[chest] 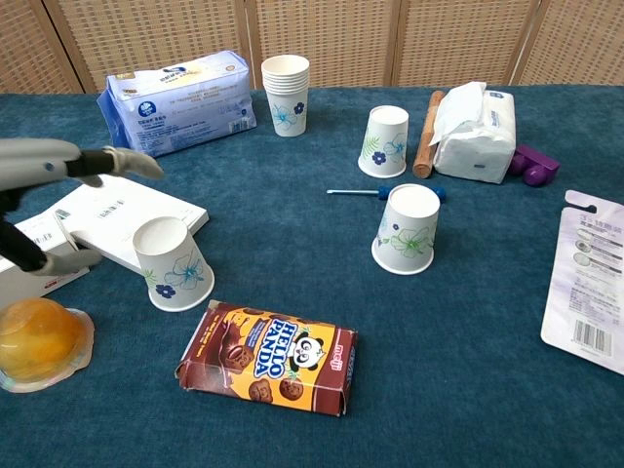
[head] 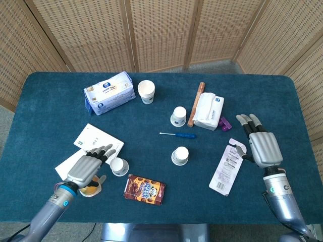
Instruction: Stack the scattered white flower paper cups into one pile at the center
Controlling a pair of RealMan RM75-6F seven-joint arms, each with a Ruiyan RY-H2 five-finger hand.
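Upturned flower cup [head: 119,166] stands just right of the left hand [head: 88,169], whose fingers are spread wide, holding nothing.

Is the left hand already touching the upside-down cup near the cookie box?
Apart. In the chest view, a white box shows between the left hand and the upside-down cup; its fingers hover up and to the left of the cup.

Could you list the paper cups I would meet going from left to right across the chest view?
Upside-down cup near the left hand → upright stack of cups → far upside-down cup → middle upside-down cup.
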